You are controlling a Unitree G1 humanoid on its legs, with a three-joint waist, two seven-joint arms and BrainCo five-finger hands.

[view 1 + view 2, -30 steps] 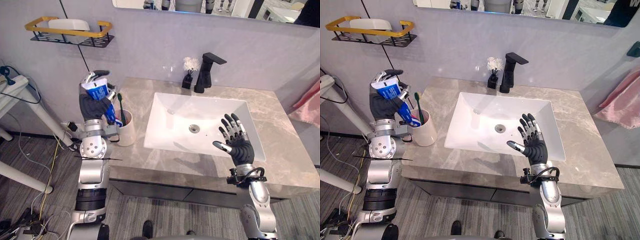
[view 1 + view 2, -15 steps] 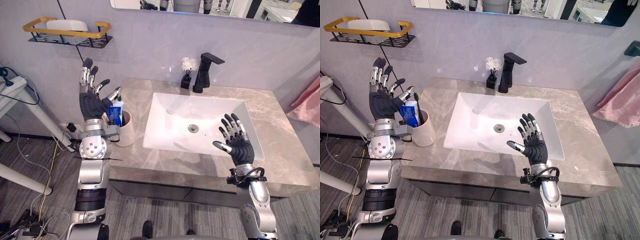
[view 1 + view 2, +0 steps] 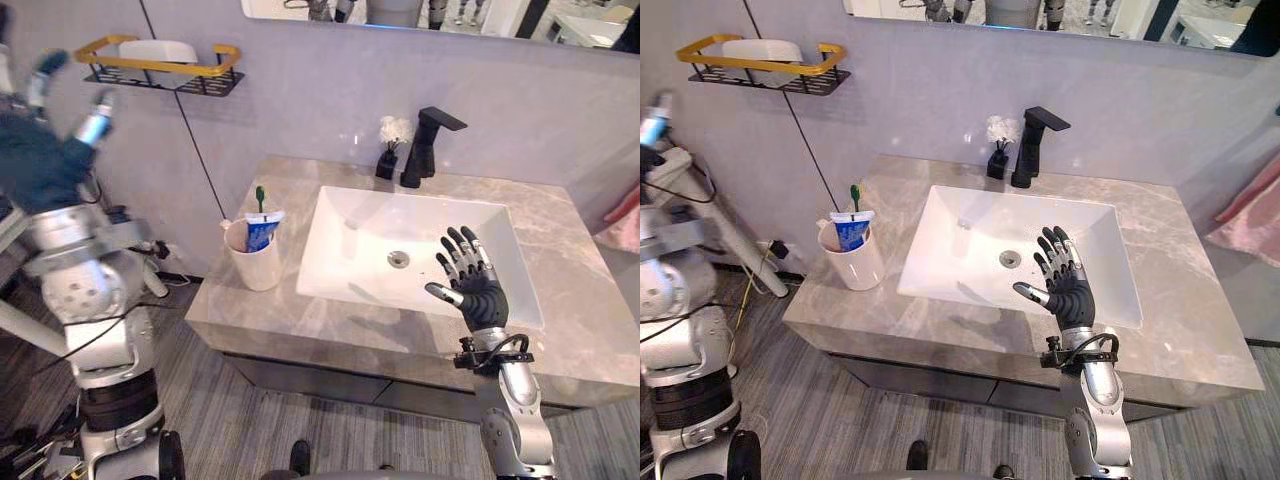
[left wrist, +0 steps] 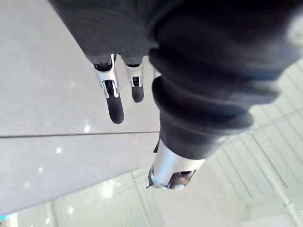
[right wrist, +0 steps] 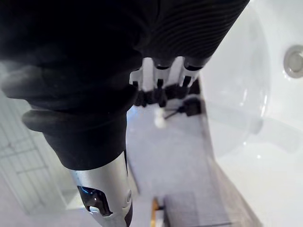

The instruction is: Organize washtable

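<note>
Left hand (image 3: 38, 165), fingers spread and empty, hangs well apart from the toothpaste (image 3: 258, 232) standing in the cup (image 3: 256, 270).

— Where's the toothpaste (image 3: 259, 232)?
— The blue-and-white tube stands in the white cup (image 3: 255, 270), flat end up.
— And the toothbrush (image 3: 260, 196)?
— Upright in the same cup, green head up, at the tabletop's (image 3: 300, 322) left end.

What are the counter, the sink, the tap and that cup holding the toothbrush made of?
Countertop: grey-brown with pale veins and a soft sheen, so marble or a stone-look slab. Sink: glossy white, likely ceramic. Tap: matte black, probably coated metal. Cup: plain cream with a dull finish; ceramic or plastic, hard to tell.
</note>
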